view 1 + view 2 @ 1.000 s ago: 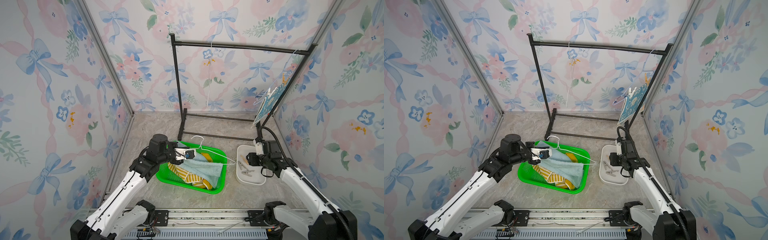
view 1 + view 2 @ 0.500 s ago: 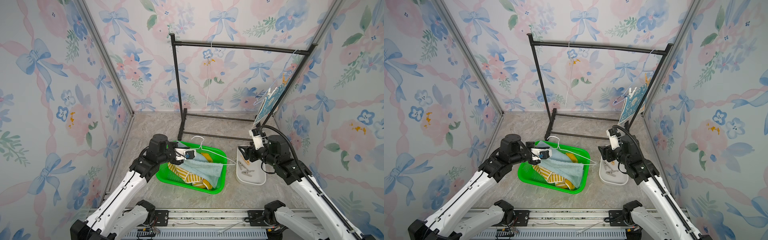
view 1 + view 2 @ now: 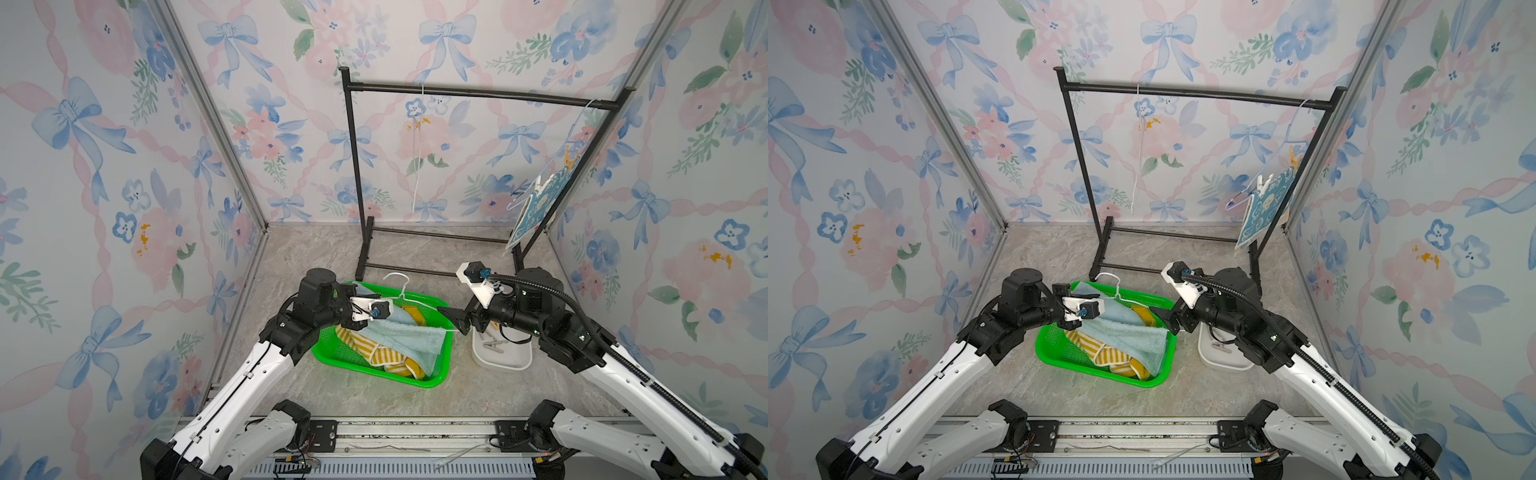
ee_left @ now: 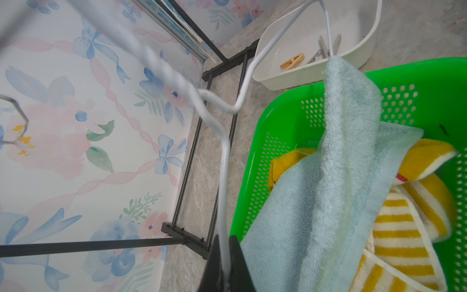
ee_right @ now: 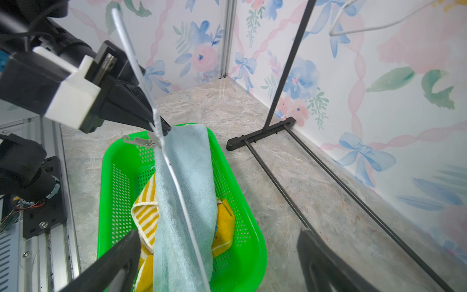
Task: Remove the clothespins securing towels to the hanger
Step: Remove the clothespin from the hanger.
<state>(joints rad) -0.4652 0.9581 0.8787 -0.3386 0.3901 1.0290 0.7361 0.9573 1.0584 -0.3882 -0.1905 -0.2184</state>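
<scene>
1. The left hand [image 4: 225, 252] is clenched on the white wire hanger [image 4: 223, 161], which is held above the green basket [image 3: 328, 353] at the near middle of the table [image 3: 415, 257]
2. A grey clothespin [image 5: 137, 141] is seen just beside that hand's tips and appears to clip the teal towel [image 3: 409, 332] to the wire; a collision between the two hands could be caused by a reach for it there
3. The teal towel is draped over the hanger, and its lower part lies on the yellow-striped towel [image 3: 376, 353] in the basket; if the thin wire is twisted in the grip, the pin could be swung out of reach
4. The right hand [image 3: 456, 322] is released, jaws wide, near the hanger's right end; wire or terry could be pinched instead of a pin if it is closed there
5. Loose clothespins [image 4: 292, 62] lie in the white tray [image 3: 515, 361] to the right
6. At the far right the blue bunny towel [image 3: 536, 208] hangs from the rack [image 3: 478, 93], pinned by a white clothespin [image 3: 539, 187] and a tan clothespin [image 3: 571, 160]; these are judged left to do
</scene>
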